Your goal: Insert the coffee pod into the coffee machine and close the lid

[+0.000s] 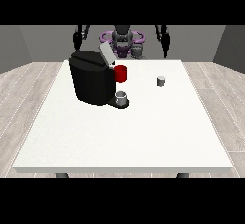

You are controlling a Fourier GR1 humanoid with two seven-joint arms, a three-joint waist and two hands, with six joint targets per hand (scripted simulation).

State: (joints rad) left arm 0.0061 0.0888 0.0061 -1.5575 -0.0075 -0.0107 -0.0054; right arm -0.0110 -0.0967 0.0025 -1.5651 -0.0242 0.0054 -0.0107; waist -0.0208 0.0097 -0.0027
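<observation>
A black coffee machine [91, 77] stands on the white table [124, 132] left of centre, its grey lid [106, 54] raised and tilted back. A red part [121, 73] shows at its front, above a grey cup [121, 97] on the machine's base. The small grey coffee pod [161, 80] stands on the table to the right, apart from the machine. The hand at the view's left [77, 39] hangs beside the robot's body behind the table's far edge. The hand at the view's right [166, 40] hangs likewise, well behind the pod. Neither hand holds anything.
The robot's torso [122, 40] with purple rings sits behind the far table edge. A wooden floor surrounds the table. The table's front half is bare white surface.
</observation>
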